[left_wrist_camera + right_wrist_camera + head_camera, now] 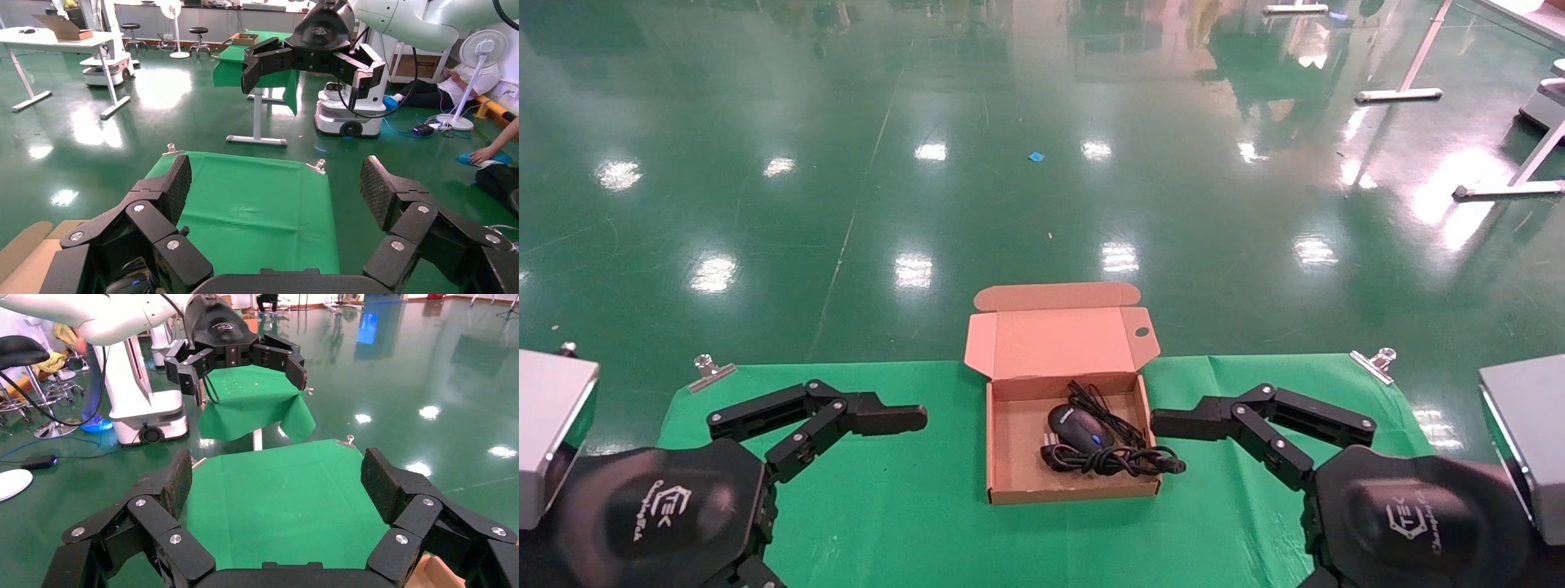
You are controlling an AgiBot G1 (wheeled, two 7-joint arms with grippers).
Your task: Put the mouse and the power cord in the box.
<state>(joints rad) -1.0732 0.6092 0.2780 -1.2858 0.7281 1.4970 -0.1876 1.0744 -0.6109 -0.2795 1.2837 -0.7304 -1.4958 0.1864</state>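
Mouse, small glossy black oval with a tiny blue spot [1079, 427], seen lying inside the shallow square brown corrugated cardboard box [1014, 457], thin cable trailing toward the back wall. Thick black rubbery power cord [1120, 462] coiled beside and in front of the mouse, also within the box, though one chunky plug end poked over the right wall. Lid stood open at the far side, side flaps spread. Judged nearly or fully done: both items in; perhaps only that plug end left to tuck inside. Left gripper [878, 418] parked over the green-clothed tabletop [887, 506] to the left of the box, well apart from it, fingers spread wide and holding nothing. Right gripper [1197, 423] just beside the right wall, likewise spread wide and empty.
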